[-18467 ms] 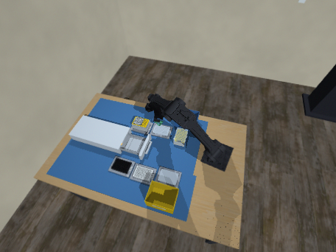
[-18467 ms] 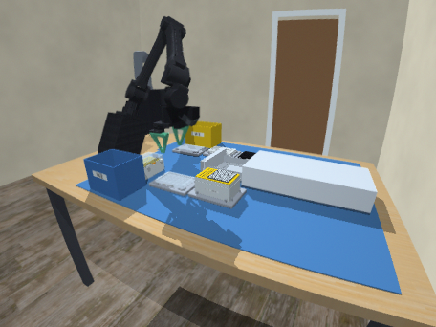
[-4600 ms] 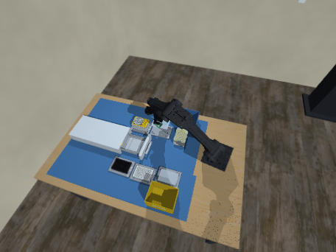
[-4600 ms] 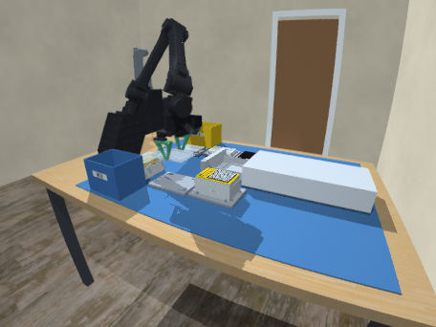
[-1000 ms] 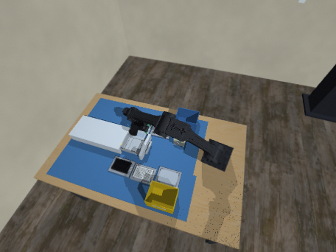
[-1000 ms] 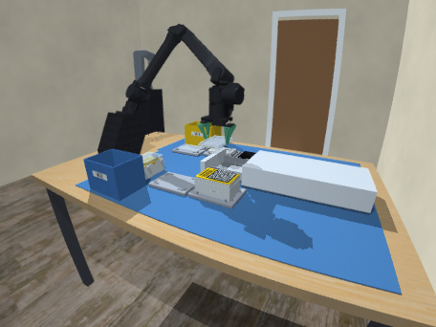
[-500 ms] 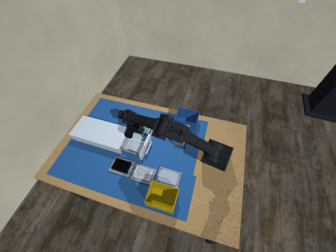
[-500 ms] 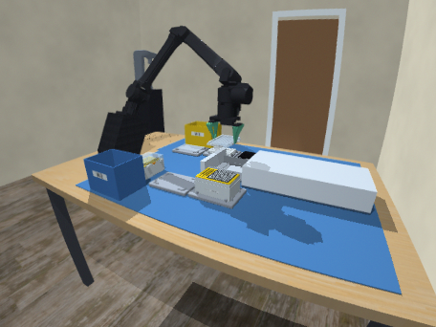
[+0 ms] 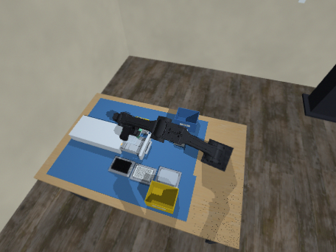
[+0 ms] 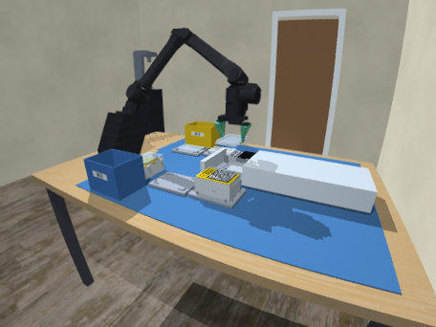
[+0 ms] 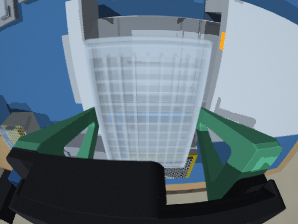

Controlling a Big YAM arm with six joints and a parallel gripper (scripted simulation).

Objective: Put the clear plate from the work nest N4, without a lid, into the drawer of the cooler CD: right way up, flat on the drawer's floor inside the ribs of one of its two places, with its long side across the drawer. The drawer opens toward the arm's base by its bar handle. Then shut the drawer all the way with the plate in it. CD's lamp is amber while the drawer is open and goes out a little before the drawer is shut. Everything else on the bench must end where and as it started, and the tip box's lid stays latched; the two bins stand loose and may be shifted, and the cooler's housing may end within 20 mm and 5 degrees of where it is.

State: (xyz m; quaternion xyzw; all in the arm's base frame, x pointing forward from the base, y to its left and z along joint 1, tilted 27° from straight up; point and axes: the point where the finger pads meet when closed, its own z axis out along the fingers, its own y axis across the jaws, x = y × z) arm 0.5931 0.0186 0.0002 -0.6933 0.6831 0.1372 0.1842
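My gripper (image 10: 232,126) is shut on the clear plate (image 10: 228,140), gripping it by its two long edges between the green fingers. In the wrist view the plate (image 11: 149,99) is a see-through gridded well plate, held level with no lid, between the fingers of the gripper (image 11: 149,145). It hangs above the open drawer (image 11: 143,26) of the white cooler CD (image 10: 308,179). The drawer (image 9: 136,147) is pulled out toward the arm's base. An amber lamp (image 11: 222,40) glows on the cooler's front. The drawer floor is mostly hidden behind the plate.
A blue bin (image 10: 115,173) and a tip box with a yellow label (image 10: 217,182) stand near the drawer's side. A yellow bin (image 9: 162,196) stands at the mat's front. Three nests lie in a row: a black one (image 9: 121,166), a gridded plate (image 9: 144,173), a lidded plate (image 9: 169,176).
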